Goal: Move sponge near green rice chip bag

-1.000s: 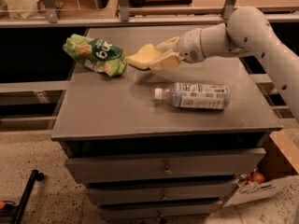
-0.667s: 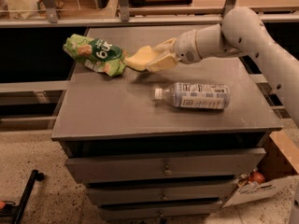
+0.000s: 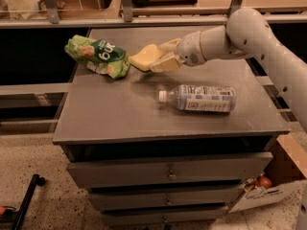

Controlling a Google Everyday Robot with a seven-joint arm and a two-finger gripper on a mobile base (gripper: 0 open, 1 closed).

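The green rice chip bag (image 3: 97,56), shiny green foil with white lettering, lies crumpled at the back left of the grey cabinet top (image 3: 120,114). My gripper (image 3: 160,59) reaches in from the right and is opening around the pale yellow sponge (image 3: 144,58). The sponge is just right of the bag. The sponge's left end is close to the bag's right end but apart from it. The cream fingers (image 3: 167,64) are open around the sponge's right part.
A clear plastic bottle (image 3: 201,98) with a white label lies on its side at the middle right of the top. The cabinet has drawers below. Shelving rails run behind. A cardboard box (image 3: 276,188) stands on the floor at the right.
My gripper has opened around the sponge. The bag and the bottle have not moved.
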